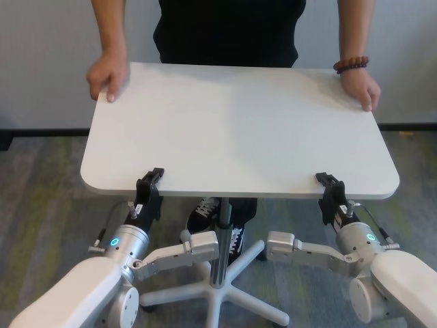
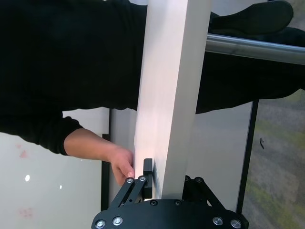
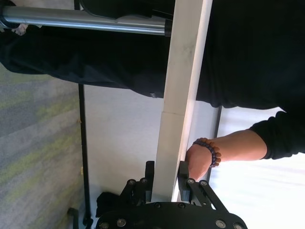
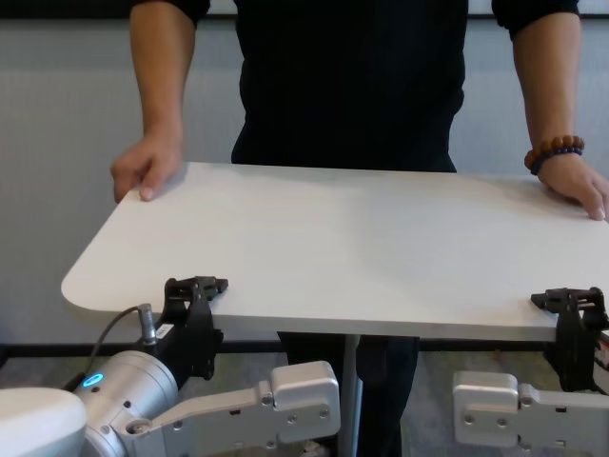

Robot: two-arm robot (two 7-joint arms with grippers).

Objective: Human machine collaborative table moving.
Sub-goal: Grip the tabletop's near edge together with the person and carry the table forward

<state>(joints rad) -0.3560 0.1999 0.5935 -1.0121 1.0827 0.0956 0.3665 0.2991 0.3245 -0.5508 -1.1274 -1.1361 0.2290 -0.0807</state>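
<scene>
The white table stands between me and the human, who wears a black top and holds the far corners with both hands, a beaded bracelet on one wrist. My left gripper is shut on the table's near edge at its left part; the left wrist view shows its jaws on both faces of the tabletop. My right gripper is shut on the near edge at its right part, and the right wrist view shows the same clamp on the tabletop. Both grippers show in the chest view, left gripper, right gripper.
The table's metal post rises from a white star-shaped wheeled base between my arms. The human's black shoes stand by the post. Grey carpet covers the floor, and a pale wall is behind the human.
</scene>
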